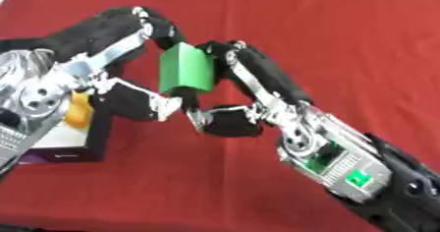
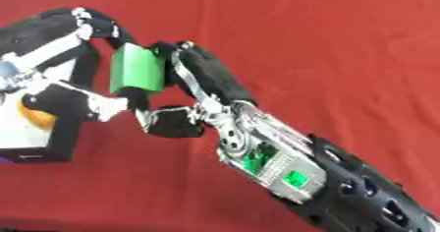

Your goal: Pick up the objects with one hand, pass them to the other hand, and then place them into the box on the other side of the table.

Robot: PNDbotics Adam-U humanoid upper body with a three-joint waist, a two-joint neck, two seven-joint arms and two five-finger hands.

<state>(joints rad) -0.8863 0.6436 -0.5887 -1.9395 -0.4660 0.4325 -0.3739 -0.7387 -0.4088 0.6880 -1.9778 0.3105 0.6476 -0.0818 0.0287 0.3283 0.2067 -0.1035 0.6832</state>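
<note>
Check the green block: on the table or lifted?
Lifted: the green block hangs above the red cloth, pinched between left hand and right hand.

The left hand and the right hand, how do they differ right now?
The left hand reaches in from the left and meets the green block at its top and left side; the right hand comes up from the lower right and meets its right side. The left hand is above the box; the right is above red cloth. Both curl on the block.
</note>
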